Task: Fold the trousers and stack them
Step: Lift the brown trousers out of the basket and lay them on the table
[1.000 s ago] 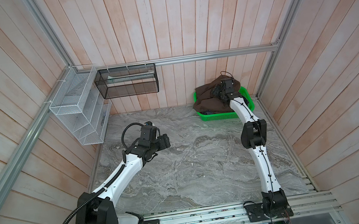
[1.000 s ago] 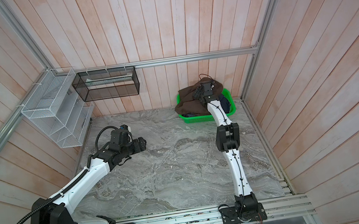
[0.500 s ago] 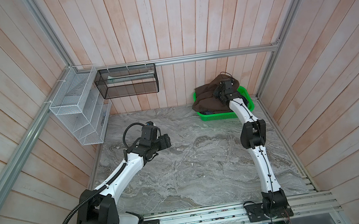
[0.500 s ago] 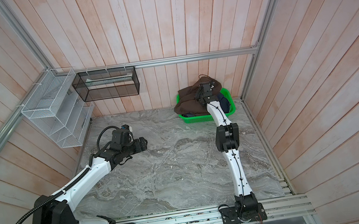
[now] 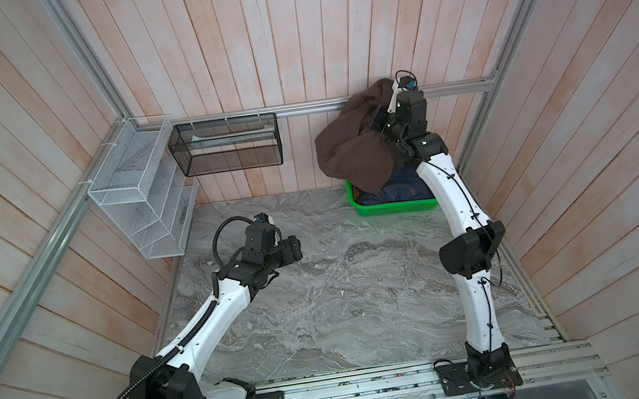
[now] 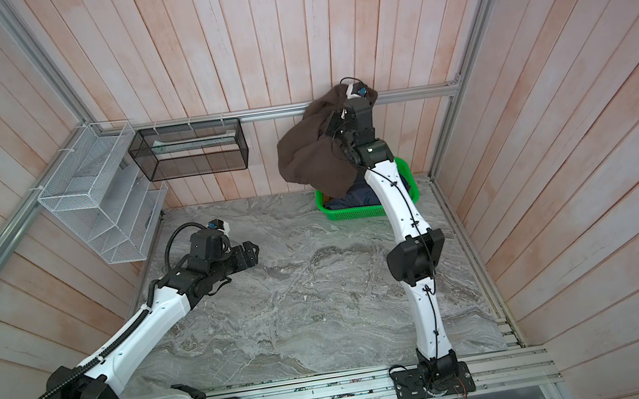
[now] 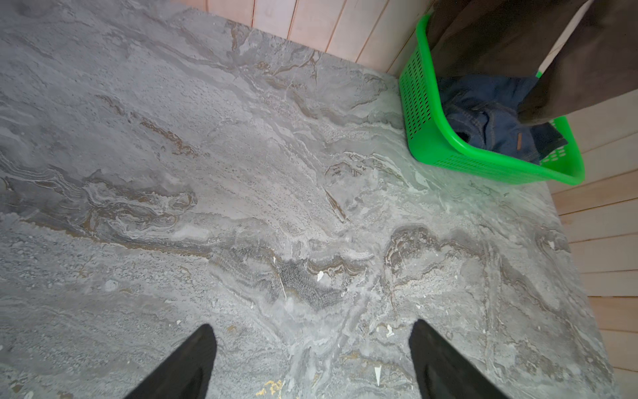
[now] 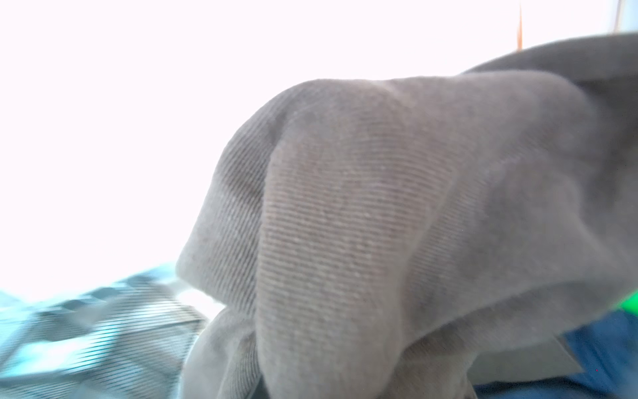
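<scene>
Trousers (image 5: 349, 150) are hanging from the right hand (image 5: 378, 120) over the green basket (image 5: 394, 209), far right corner of the counter (image 5: 342, 289).
Both top views: right hand is clenching a bunched fold, long axis running near-vertical, lower end trailing into the basket; left hand (image 6: 251, 252) is hovering released above the counter. Left wrist view: lower end is lying on the denim garment (image 7: 490, 117), so pull-out risks dragging it or tipping the basket. Right wrist view: blurred brown cloth is filling the middle and right of the frame; pinch looks thin, slip risk.

Left arm low, extended forward; left gripper (image 7: 312, 333) hovered, fingers (image 7: 203, 349) spread wide. Right arm stretched upward, elbow bent; right gripper (image 5: 379, 121) sat high, pinched on trousers (image 5: 349, 150), fingertips buried in fabric.
</scene>
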